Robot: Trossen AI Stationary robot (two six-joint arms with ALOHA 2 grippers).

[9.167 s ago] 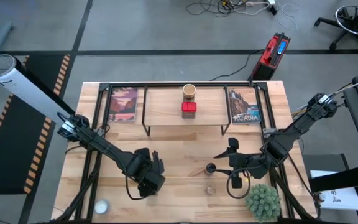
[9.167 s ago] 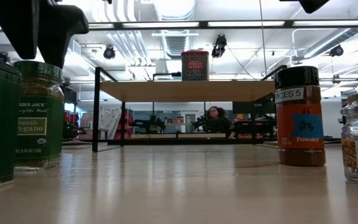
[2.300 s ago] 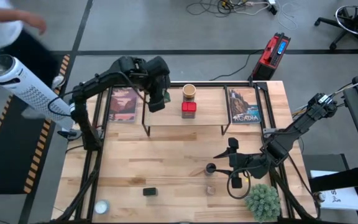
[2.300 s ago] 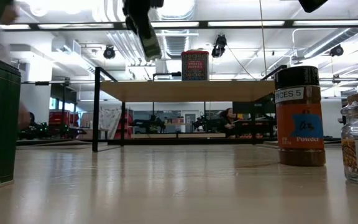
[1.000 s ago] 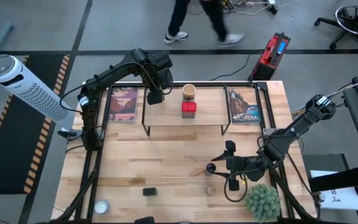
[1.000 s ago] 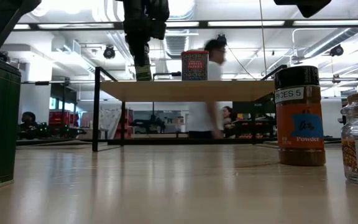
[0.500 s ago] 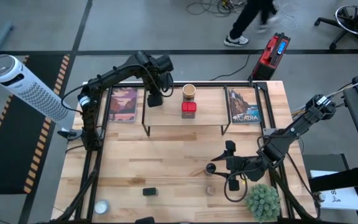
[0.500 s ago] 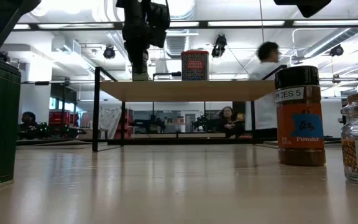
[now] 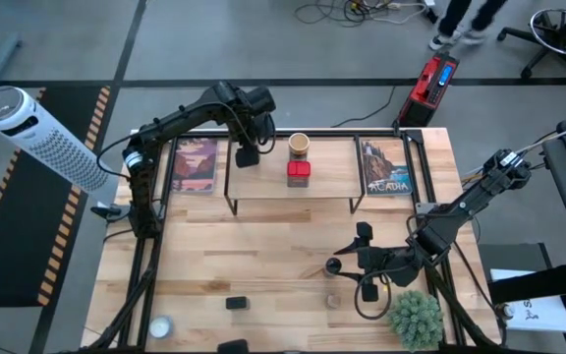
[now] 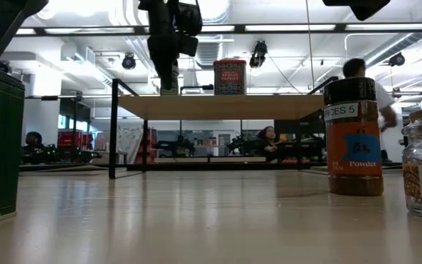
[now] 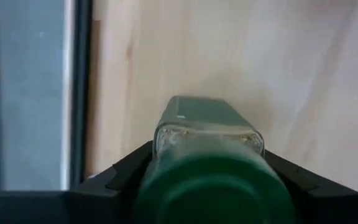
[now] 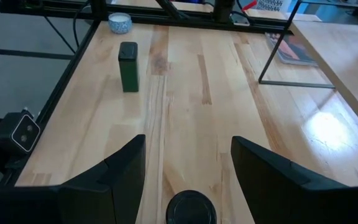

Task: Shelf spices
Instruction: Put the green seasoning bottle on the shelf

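On the shelf (image 9: 263, 187), the left gripper (image 9: 243, 149) has lowered the green-lidded jar (image 11: 207, 149) onto the plank left of the red square tin (image 9: 299, 173). Its fingers seem to be easing apart around it, though release isn't clear. The right gripper (image 9: 362, 258) waits, spread, over the dark-capped brown bottle (image 12: 191, 207), well short of the shelf.

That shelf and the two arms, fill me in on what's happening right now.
The left end effector is at the left end of the shelf, setting a green-lidded jar down on it, fingers on either side of the jar. A red tin and a tan jar already sit on the shelf. The right end effector waits open above a dark-capped bottle on the table. A small dark green tin is not yet shelved.
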